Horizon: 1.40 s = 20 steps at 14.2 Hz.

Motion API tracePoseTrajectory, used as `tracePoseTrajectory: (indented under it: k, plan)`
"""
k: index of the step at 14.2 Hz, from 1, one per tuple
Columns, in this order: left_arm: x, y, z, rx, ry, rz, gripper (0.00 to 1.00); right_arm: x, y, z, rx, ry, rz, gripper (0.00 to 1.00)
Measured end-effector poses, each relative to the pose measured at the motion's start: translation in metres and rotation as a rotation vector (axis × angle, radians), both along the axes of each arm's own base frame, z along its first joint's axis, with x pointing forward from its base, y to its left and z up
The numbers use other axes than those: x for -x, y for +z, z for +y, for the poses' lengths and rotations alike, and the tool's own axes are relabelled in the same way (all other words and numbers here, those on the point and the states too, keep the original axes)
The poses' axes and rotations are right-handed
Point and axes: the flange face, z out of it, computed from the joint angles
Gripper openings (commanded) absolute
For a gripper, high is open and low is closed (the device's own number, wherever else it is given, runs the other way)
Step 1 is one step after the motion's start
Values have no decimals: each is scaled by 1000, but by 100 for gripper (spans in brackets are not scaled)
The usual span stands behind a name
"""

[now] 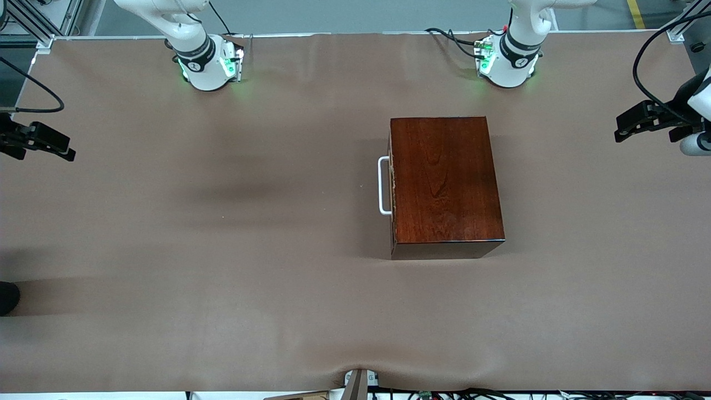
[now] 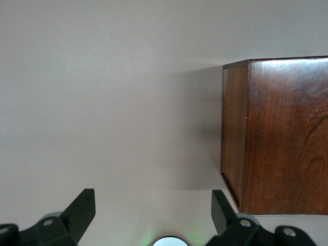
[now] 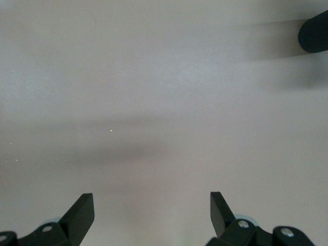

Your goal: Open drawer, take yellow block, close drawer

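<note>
The dark reddish-brown wooden box (image 1: 444, 183) stands on the table toward the left arm's end. Its drawer is shut. The white bar handle (image 1: 384, 185) faces the right arm's end. The yellow block is hidden. My left gripper (image 1: 621, 129) is open and empty, over the table's edge at the left arm's end, apart from the box. The left wrist view shows its fingers (image 2: 82, 207) spread wide and a corner of the box (image 2: 282, 133). My right gripper (image 1: 69, 151) is open and empty over the right arm's end; its wrist view shows its fingers (image 3: 82, 207) over bare cloth.
A brown cloth (image 1: 222, 250) covers the table. A dark rounded object (image 1: 6, 297) pokes in at the edge by the right arm's end and shows in the right wrist view (image 3: 313, 32). A small mount (image 1: 358, 383) sits at the front edge.
</note>
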Motion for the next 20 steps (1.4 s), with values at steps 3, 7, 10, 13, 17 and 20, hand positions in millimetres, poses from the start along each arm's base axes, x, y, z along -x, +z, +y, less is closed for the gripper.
tracePoseTrajectory:
  k: [3, 7, 10, 13, 17, 20]
  plan:
    - [0, 0, 2, 0, 4, -2, 100, 0, 0, -5, 0, -9, 0, 100]
    - [-5, -4, 2, 0, 5, -11, 100, 0, 0, -6, 0, -10, 0, 100]
    - [-12, -11, 3, 0, 5, -12, 100, 0, 0, -5, 0, -10, 0, 100]
    - [-15, -12, 15, 0, 27, -17, 100, 0, 0, -5, 0, -9, 1, 100]
    - [-15, -13, 22, 0, 38, -21, 100, 1, 0, -5, 0, -9, 1, 100]
    - [-16, -14, 24, 0, 42, -20, 100, 1, 0, -5, 0, -9, 1, 100]
